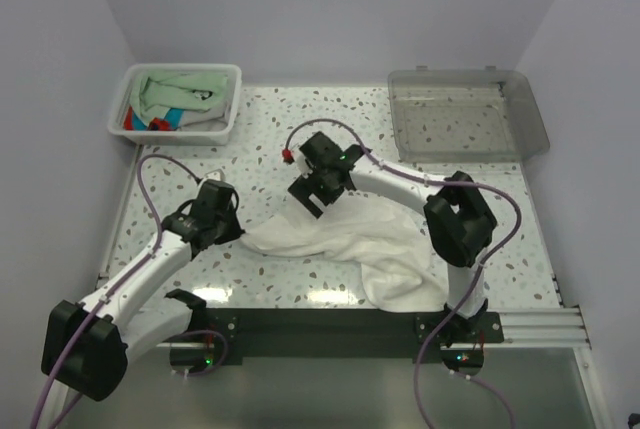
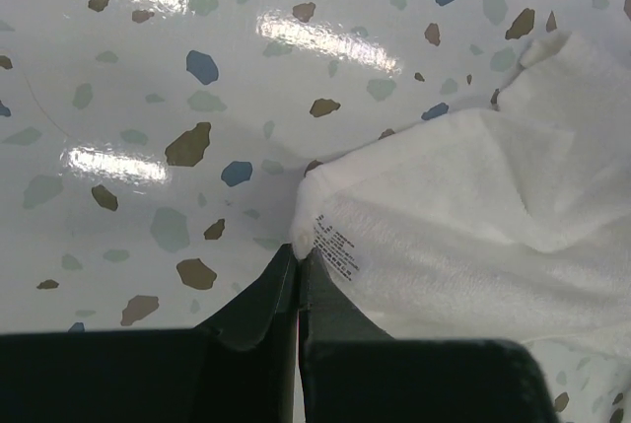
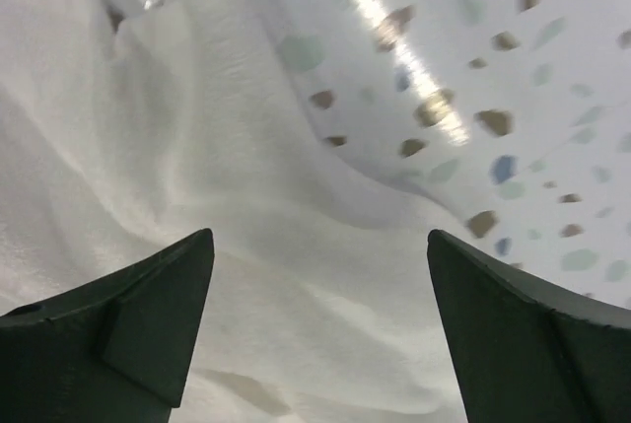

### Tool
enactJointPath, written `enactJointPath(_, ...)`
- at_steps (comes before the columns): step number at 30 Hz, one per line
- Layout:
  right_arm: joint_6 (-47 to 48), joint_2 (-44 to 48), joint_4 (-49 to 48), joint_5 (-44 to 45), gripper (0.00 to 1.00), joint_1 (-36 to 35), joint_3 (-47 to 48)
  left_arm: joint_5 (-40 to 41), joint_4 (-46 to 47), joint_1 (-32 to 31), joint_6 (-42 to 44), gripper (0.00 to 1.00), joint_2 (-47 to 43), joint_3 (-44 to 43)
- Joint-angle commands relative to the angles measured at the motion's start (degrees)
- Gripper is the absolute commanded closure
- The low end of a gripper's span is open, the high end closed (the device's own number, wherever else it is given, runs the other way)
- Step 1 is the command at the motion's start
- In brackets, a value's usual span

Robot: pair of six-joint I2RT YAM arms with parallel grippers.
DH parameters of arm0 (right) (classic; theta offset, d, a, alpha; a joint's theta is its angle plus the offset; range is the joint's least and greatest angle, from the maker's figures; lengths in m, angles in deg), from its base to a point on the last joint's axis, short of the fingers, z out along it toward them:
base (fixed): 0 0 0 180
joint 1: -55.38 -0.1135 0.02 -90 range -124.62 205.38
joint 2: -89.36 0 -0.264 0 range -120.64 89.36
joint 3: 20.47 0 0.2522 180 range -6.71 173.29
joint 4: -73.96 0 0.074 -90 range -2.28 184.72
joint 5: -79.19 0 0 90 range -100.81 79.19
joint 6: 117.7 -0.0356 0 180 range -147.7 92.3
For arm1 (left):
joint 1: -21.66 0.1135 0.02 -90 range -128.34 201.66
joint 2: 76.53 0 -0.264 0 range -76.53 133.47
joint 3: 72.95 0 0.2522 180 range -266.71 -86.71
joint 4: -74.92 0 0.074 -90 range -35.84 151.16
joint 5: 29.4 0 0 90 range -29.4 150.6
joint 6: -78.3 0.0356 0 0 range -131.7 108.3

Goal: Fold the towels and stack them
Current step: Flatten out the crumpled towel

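Note:
A white towel [image 1: 345, 244] lies crumpled on the speckled table in front of the arm bases. My left gripper [image 1: 236, 231] is at the towel's left corner. In the left wrist view that gripper [image 2: 299, 250] is shut on the corner of the white towel [image 2: 473, 196], right beside its printed label. My right gripper [image 1: 308, 199] hovers over the towel's far edge, and in the right wrist view it [image 3: 320, 236] stands open with only the towel's folds [image 3: 197, 147] below it. A mint green towel [image 1: 190, 89] and a turquoise-and-red one [image 1: 172, 119] lie in the basket.
The white slatted basket [image 1: 225, 129] stands at the back left corner. A clear grey tray [image 1: 455, 77] sits at the back right. Bare tabletop [image 1: 260, 164] shows between the basket and the white towel.

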Motion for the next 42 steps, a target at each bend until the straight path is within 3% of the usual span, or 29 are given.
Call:
enactJointPath(1, 4.22, 0.21, 2.53, -5.14, 0.11, 4.44, 9.65, 0.74, -1.35, 0.40, 0.37, 1.00, -1.92, -0.70)
enactJointPath(8, 6.69, -7.97, 1.83, -12.78, 0.38, 6.02, 18.97, -0.31, -1.79, 0.40, -0.86, 1.00, -3.16, 0.18)
enactJointPath(16, 5.90, -16.15, -1.42, -21.40, 0.41, 5.94, 23.11, -1.10, -2.32, 0.40, -1.30, 1.00, -4.04, 0.62)
enactJointPath(22, 6.78, -17.73, -2.04, -21.49, 0.43, 5.58, 21.09, -1.37, -2.05, 0.40, -1.22, 1.00, -4.04, 0.54)
enactJointPath(24, 7.04, -18.00, -1.69, -21.93, 0.49, 5.50, 20.82, -1.28, -1.97, 0.40, -1.04, 1.00, -3.78, 0.27)
enactJointPath(25, 7.04, -18.17, -1.60, -21.58, 0.59, 5.50, 20.74, -1.11, -1.88, 0.40, -0.78, 1.00, -3.60, 0.10)
enactJointPath(27, 6.87, -17.91, -1.60, -19.83, 0.74, 5.58, 20.38, -0.32, -1.62, 0.40, -0.43, 1.00, -2.90, -0.43)
enactJointPath(28, 6.78, -17.56, -1.51, -18.26, 0.87, 5.58, 20.38, 0.47, -1.44, 0.40, 0.27, 1.00, -2.55, -1.13)
enactJointPath(32, 5.47, -8.98, -3.00, -1.15, 1.00, 5.67, 18.28, 2.14, 0.84, 0.49, 2.64, 1.00, 0.35, -4.46)
enactJointPath(34, 4.06, -5.10, -2.92, 12.38, 1.00, 5.76, 17.22, 2.50, 2.42, 0.58, 5.09, 1.00, 2.63, -6.40)
enactJointPath(37, 1.78, -0.43, -0.99, 21.54, 1.00, 5.24, 15.64, 2.06, 6.02, 0.84, 8.44, 1.00, 6.50, -10.87)
enactJointPath(42, -5.94, -0.94, 4.45, 22.56, 0.94, 1.73, 9.94, -0.66, 10.51, 1.01, 10.03, 1.00, 12.82, -11.77)
